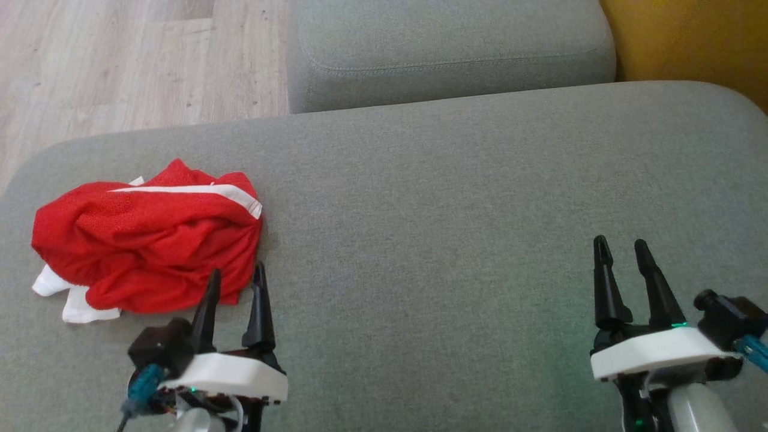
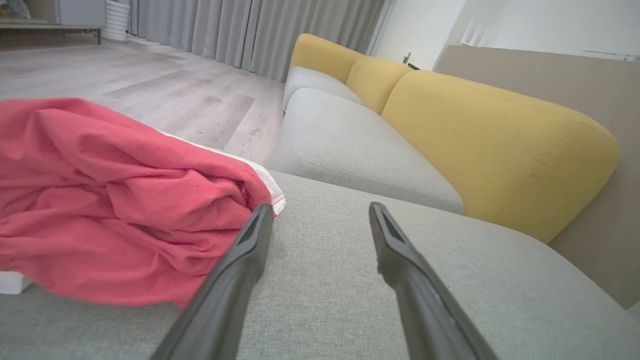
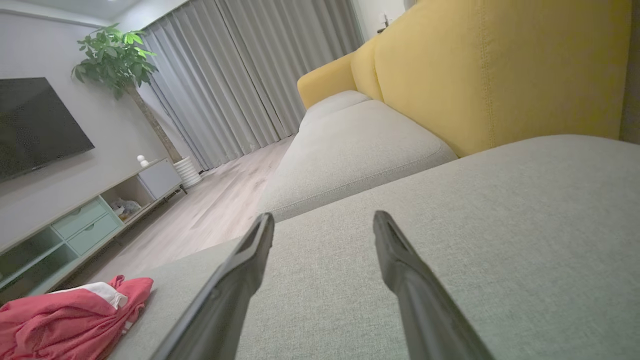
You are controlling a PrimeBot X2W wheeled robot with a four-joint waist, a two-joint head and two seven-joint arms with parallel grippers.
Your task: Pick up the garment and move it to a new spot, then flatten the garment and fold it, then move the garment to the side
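The garment (image 1: 144, 240) is a crumpled red cloth with white stripes and white edges, lying in a heap at the left of the grey sofa cushion (image 1: 456, 198). My left gripper (image 1: 237, 273) stands open right at the heap's near right edge, its fingers empty. In the left wrist view the garment (image 2: 110, 205) bulges just left of the left finger (image 2: 250, 240). My right gripper (image 1: 621, 243) is open far to the right over bare cushion, nothing between its fingers. The right wrist view shows the garment (image 3: 65, 320) at the lower left, well away from that gripper (image 3: 322, 217).
A second grey seat cushion (image 1: 450, 48) lies beyond this one, with yellow backrests (image 2: 495, 145) along the right. Wooden floor (image 1: 120, 66) drops off past the cushion's far left edge. A TV, a cabinet and a plant (image 3: 117, 55) stand across the room.
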